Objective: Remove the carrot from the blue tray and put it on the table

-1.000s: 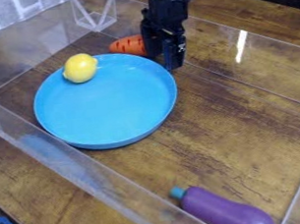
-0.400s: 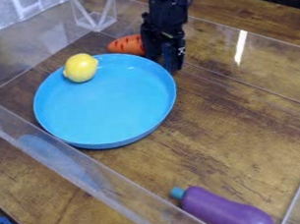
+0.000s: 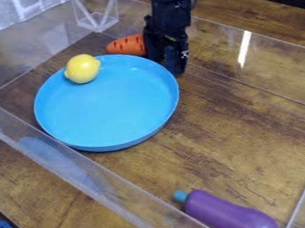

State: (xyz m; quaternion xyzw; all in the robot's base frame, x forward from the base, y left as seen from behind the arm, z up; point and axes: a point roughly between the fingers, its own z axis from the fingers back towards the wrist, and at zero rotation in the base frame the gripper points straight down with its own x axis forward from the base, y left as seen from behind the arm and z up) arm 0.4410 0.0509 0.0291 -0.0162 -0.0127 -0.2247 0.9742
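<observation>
Nearest, a purple eggplant toy (image 3: 228,213) lies on the table (image 3: 249,118). Beyond it the blue tray (image 3: 108,105) holds only a yellow ball (image 3: 81,69) at its far-left rim. The carrot (image 3: 130,46) lies on the table just past the tray's far edge, so the job looks essentially done. The pincer (image 3: 172,56) stands beside it, spread wide, gripping nothing; only pulling away seems left

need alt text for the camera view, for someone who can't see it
A black robot gripper points down, jaws open, at the far rim of a round blue tray; an orange carrot lies on the wooden table just behind it. A yellow ball sits in the tray, and a purple eggplant lies near the front.
</observation>
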